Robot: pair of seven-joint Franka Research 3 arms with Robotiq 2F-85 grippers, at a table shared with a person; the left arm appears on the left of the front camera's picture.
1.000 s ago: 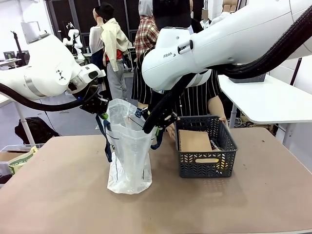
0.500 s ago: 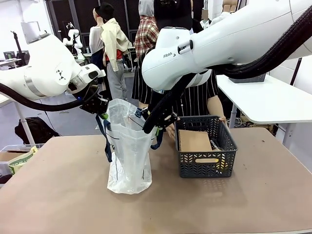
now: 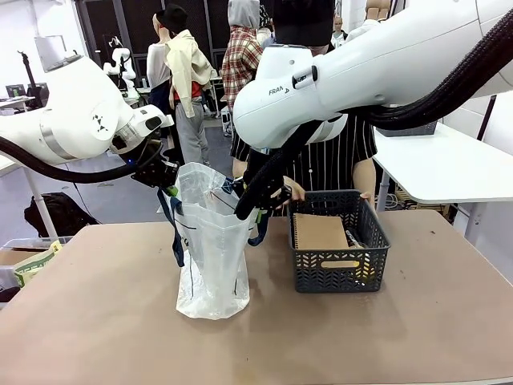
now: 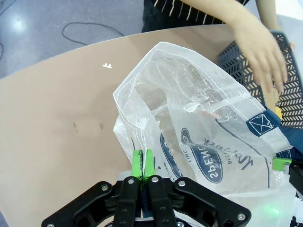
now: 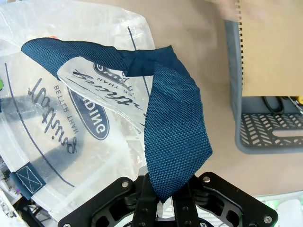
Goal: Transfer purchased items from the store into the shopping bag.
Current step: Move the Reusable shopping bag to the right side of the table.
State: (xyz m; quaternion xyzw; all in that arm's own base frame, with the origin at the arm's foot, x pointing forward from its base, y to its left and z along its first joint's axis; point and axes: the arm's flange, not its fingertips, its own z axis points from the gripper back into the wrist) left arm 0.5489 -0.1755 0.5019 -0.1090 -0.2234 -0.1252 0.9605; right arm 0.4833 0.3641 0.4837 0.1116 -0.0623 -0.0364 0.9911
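Clamped shut: left gripper (image 4: 143,166) on shopping bag (image 4: 199,109) rim, right gripper (image 5: 163,196) on its navy handle (image 5: 173,132); notebook (image 3: 319,233) hides most basket (image 3: 321,278) contents

Left gripper (image 4: 143,164) and right gripper (image 5: 162,198) are both clamped shut, arms reaching inward toward each other.

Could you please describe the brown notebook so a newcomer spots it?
On the table, right of the shopping bag, sits a grey lattice basket. The notebook rests inside: brown cover with binding holes, far larger than the small items beside it.
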